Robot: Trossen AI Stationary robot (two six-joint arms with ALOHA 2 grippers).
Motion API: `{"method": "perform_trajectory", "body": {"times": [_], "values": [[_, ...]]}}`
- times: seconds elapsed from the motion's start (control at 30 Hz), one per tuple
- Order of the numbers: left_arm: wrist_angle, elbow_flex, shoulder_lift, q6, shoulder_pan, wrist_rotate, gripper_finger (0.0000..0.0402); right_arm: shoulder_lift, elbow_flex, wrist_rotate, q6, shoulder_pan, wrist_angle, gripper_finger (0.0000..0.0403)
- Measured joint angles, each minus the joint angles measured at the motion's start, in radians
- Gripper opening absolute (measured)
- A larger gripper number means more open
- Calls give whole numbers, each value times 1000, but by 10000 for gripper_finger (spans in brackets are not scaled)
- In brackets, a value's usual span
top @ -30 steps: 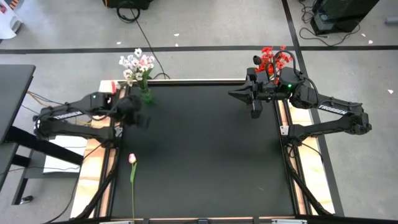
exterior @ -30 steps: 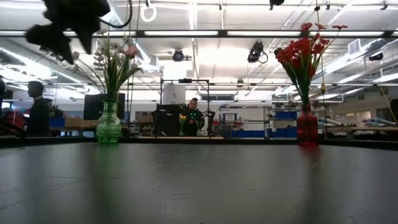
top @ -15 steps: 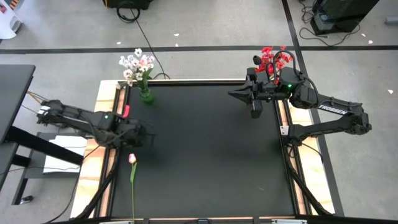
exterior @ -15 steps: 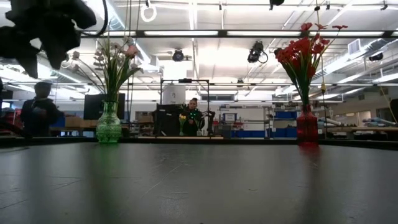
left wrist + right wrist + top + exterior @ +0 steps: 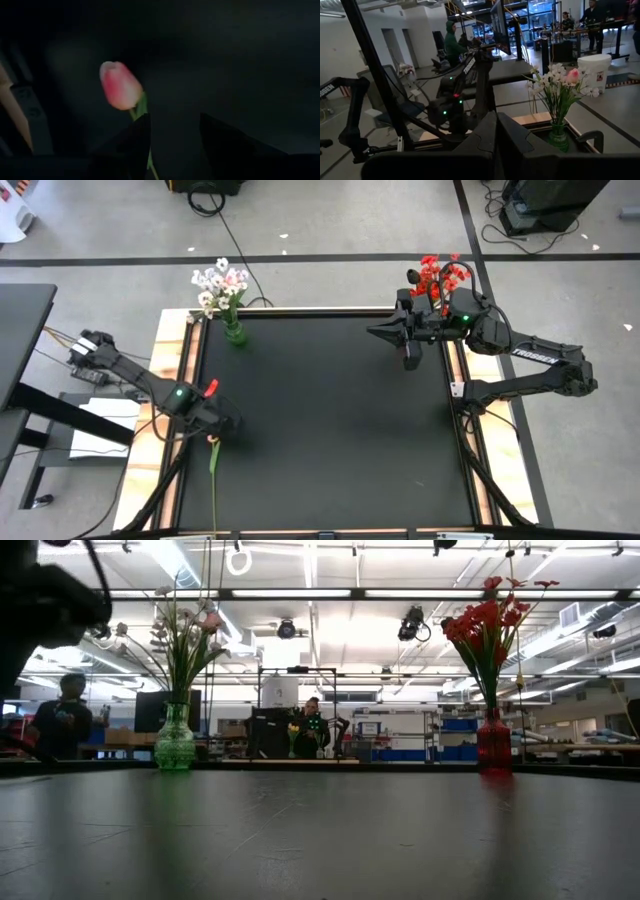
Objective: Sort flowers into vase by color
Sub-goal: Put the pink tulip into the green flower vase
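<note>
Step in hand: While the right arm waits, the left gripper point(image 5: 213, 430) is still well above the table, near the last loose flower, so the pick-up seems to be the step in hand.
Pink bud point(image 5: 120, 85): it lies on the black table point(image 5: 330, 420) near the left edge, its stem point(image 5: 212, 480) running toward the near side.
Left fingers point(image 5: 136, 137): apart, the bud and the stem just below it off to the left of the gap, not clamped.
Right gripper point(image 5: 410, 352): fingers together, empty, beside the red flowers point(image 5: 438, 276) at the far right.
Green vase point(image 5: 233, 334): far left, holding white blooms point(image 5: 218, 286) and one pink bud.
Next move: probably to line up with the stem, come down and close on it, lift, and carry it to the green vase.
</note>
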Motion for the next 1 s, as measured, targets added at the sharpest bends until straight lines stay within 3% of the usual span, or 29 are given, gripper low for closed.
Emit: {"method": "perform_trajectory", "body": {"times": [0.3,0.5,0.7,1.0], "values": [[62,-71,6,-133,-120,13,180,0,0,0,0,0,0,23],[194,-144,7,-213,-175,12,231,0,0,0,0,0,0,23],[173,-159,13,-232,-180,17,278,0,0,0,0,0,0,23],[176,-159,109,-240,-199,26,260,0,0,0,0,0,0,23]]}}
